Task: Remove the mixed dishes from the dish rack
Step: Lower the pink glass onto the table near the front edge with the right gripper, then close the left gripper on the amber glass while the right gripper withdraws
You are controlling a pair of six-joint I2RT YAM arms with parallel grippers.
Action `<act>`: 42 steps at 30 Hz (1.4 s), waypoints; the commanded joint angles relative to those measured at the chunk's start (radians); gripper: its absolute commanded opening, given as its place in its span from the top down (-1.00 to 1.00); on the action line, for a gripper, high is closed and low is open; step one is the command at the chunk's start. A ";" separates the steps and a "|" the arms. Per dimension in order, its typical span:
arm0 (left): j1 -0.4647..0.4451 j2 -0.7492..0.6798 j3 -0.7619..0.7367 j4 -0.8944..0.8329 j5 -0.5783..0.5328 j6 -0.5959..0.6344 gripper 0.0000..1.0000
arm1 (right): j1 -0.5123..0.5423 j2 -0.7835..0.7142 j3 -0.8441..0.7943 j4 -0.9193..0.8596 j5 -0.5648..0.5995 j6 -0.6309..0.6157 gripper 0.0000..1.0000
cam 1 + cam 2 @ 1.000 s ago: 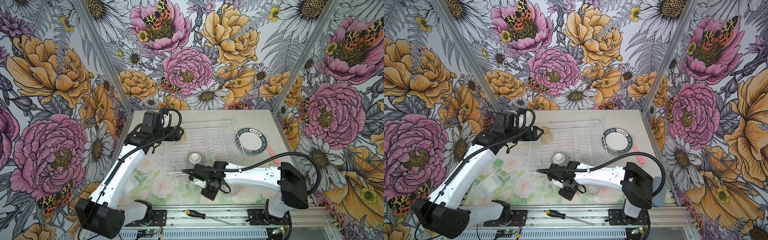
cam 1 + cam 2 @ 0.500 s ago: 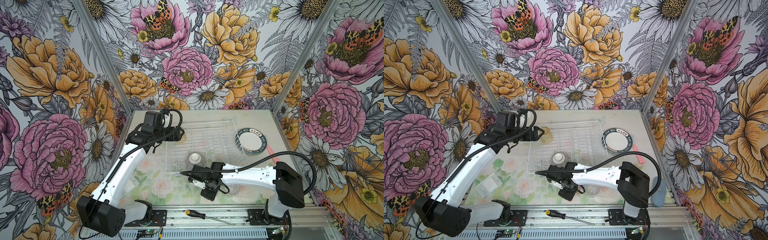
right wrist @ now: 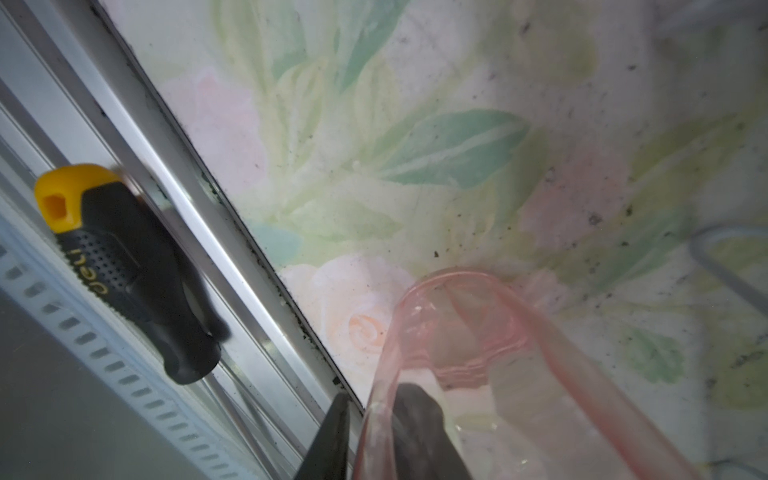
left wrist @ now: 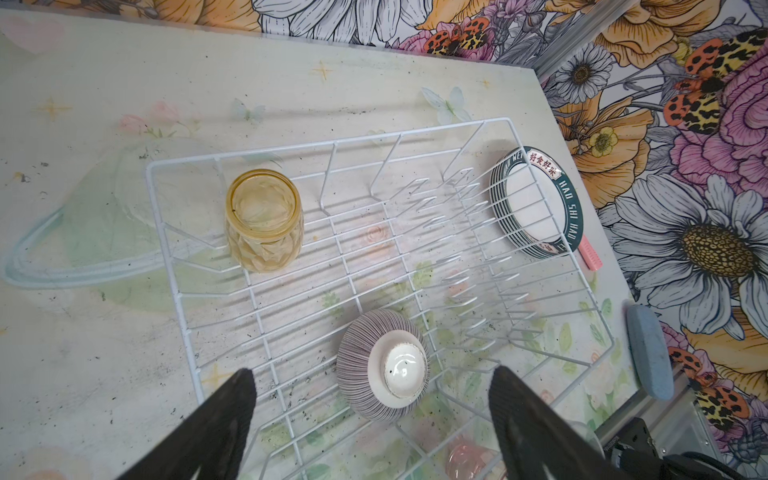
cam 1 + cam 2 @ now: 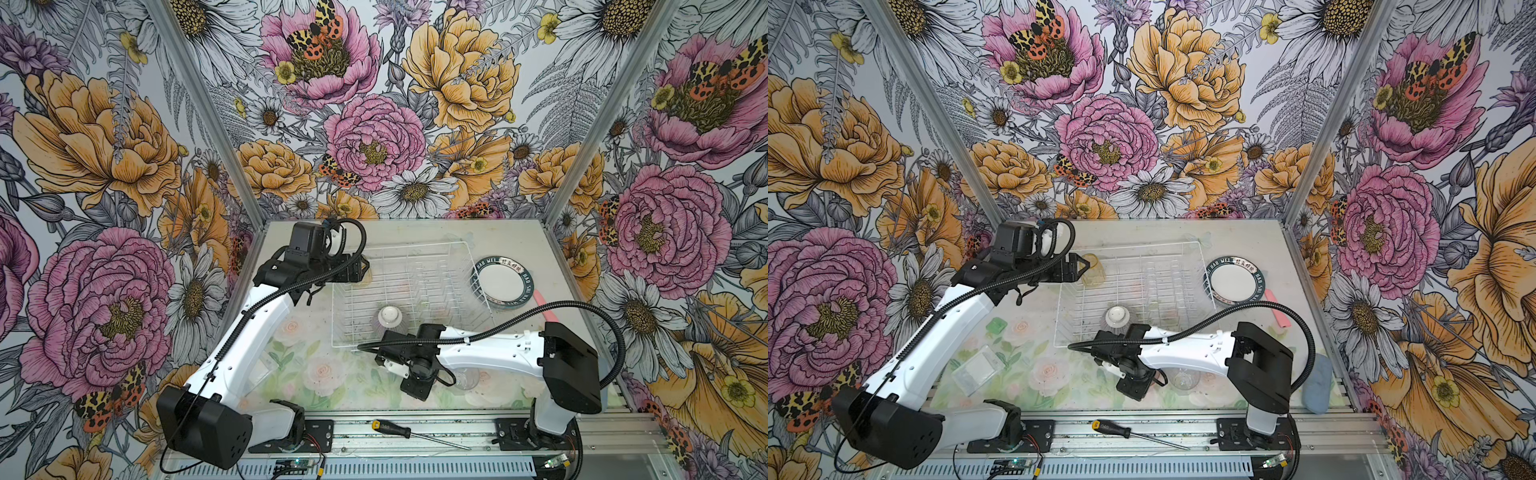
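The right gripper (image 3: 365,419) straddles the wall of the pink tumbler (image 3: 478,365), one finger inside and one outside, close to the glass; whether it pinches cannot be told. The tumbler is outside the dish rack (image 4: 311,282), near the front edge of the table (image 3: 374,124) and the screwdriver (image 3: 124,270). A sideways withdrawal would likely hook the rim and tip it over that edge. The left gripper (image 4: 372,374) hangs wide open and empty above the rack's back left side; the yellow tumbler (image 4: 264,220) stands in the rack.

Left hand (image 4: 372,374) wide open on outstretched arm (image 5: 257,332); right hand (image 3: 374,392) low, fingers (image 3: 415,424) narrowly apart.
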 commanded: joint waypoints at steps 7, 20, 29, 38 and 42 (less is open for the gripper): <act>-0.023 0.058 0.036 -0.101 -0.122 0.041 -0.81 | -0.010 -0.080 0.027 0.009 0.029 0.006 0.05; -0.071 0.206 0.103 -0.116 -0.249 0.071 -0.91 | -0.089 -0.351 0.098 0.007 -0.048 0.025 -0.27; -0.034 0.414 0.239 -0.113 -0.265 0.117 -0.97 | -0.170 -0.420 0.116 0.007 -0.049 0.012 -0.27; 0.007 0.617 0.386 -0.145 -0.253 0.141 -0.96 | -0.226 -0.468 0.093 0.008 -0.002 0.005 -0.27; 0.006 0.680 0.443 -0.175 -0.251 0.152 -0.95 | -0.246 -0.478 0.088 0.009 0.012 -0.001 -0.28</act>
